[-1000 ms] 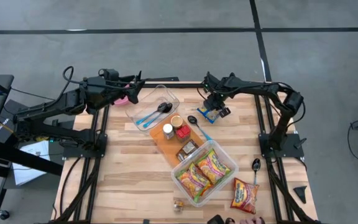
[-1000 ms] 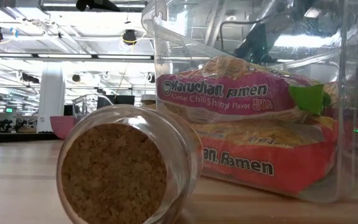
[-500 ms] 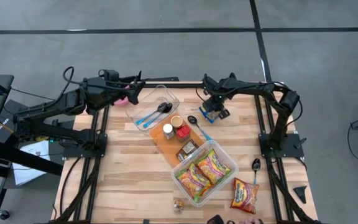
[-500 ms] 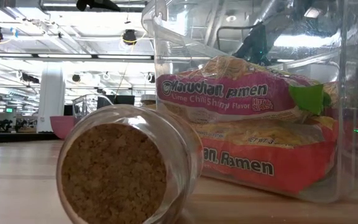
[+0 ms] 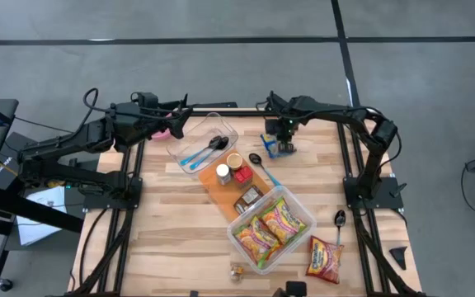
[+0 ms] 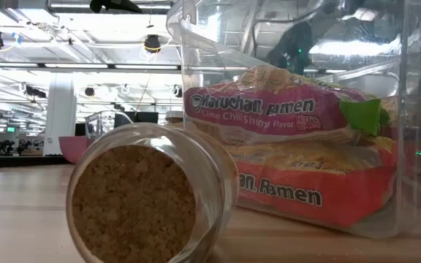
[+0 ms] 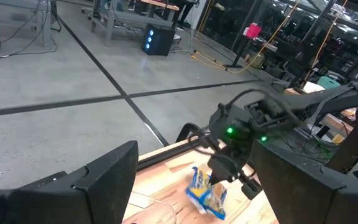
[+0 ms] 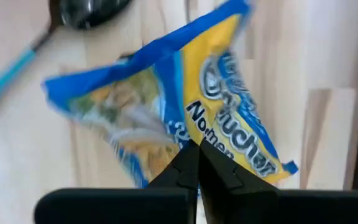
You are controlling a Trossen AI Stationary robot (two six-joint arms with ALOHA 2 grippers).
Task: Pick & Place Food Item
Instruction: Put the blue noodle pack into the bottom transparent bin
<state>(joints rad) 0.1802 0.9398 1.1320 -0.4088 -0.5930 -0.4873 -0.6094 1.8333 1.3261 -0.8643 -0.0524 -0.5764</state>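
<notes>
While the job is only at its pick-up stage, a wooden table (image 5: 180, 223) is seen spread with food and utensils, and the placing is judged to be wholly outstanding. A clear tub (image 5: 302, 206) near the table's front already holds two ramen packets (image 5: 269, 228), and a third red packet (image 5: 324, 260) lies on the boards just beside it; whether the tub is the intended destination cannot be told. A shallow clear tray (image 5: 229, 129) with two blue-handled spoons is seen toward the back, next to a wooden board (image 5: 221, 191) carrying small jars. At the table's back left corner the left claw (image 5: 174, 122) is held waiting, its fingers spread and nothing between them. At the back right, the right claw (image 5: 280, 140) is pressed together on the edge of a blue and yellow noodle packet (image 8: 185, 106), which is shown crumpled and partly lifted at that pinched edge in the wrist view, the boards showing beneath it. A black spoon (image 5: 256, 158) lies close by. A carry and a release are what remain to be done.
</notes>
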